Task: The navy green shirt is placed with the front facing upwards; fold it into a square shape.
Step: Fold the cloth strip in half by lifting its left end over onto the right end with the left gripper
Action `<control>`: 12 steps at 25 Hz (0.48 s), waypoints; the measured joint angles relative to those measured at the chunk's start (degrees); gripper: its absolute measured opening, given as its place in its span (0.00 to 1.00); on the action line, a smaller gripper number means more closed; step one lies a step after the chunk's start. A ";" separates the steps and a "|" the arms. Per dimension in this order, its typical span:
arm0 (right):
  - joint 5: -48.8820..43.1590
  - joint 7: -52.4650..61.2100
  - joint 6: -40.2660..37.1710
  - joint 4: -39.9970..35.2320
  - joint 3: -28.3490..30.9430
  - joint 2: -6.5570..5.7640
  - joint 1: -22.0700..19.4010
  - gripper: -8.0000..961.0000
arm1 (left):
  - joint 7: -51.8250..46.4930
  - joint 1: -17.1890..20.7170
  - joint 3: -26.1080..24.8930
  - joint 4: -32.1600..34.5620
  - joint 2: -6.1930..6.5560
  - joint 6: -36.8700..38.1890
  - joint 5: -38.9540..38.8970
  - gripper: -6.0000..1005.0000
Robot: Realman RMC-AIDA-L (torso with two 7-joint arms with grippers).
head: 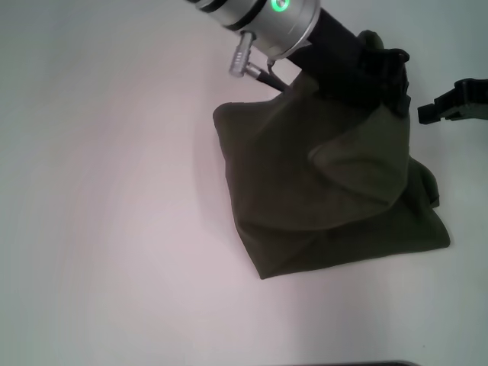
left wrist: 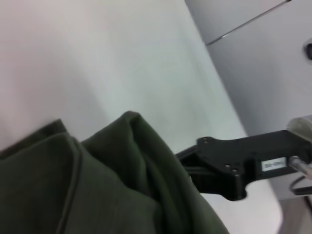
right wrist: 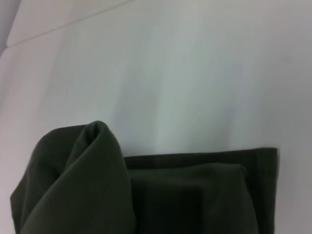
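Observation:
The navy green shirt [head: 328,198] lies as a folded, roughly square bundle right of the table's middle, with loose folds on top and no lettering showing. My left arm reaches in from the far left, and its gripper [head: 381,72] is shut on the shirt's far right corner, where the cloth bunches up. My right gripper [head: 428,112] hovers shut just right of that corner, clear of the cloth. In the left wrist view the shirt [left wrist: 97,185] fills the near part, with the right gripper [left wrist: 184,162] beside it. Only the folded shirt [right wrist: 170,195] appears in the right wrist view.
The white table [head: 114,191] stretches bare to the left of and in front of the shirt. A dark strip [head: 358,364] marks the table's near edge. A grey wall panel [left wrist: 263,58] stands beyond the table's far side.

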 joint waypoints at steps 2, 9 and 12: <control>-0.58 0.19 0.03 0.00 0.21 0.14 0.13 0.04 | -0.31 -1.32 0.16 1.14 -0.09 -0.65 1.03 0.09; -1.12 0.31 0.35 0.06 0.30 0.48 0.31 0.04 | -0.37 -3.62 1.06 4.84 -0.14 -3.11 2.53 0.10; -1.14 0.43 0.35 0.08 0.30 0.52 0.31 0.04 | -0.38 -3.79 1.39 4.97 -0.09 -3.24 2.54 0.10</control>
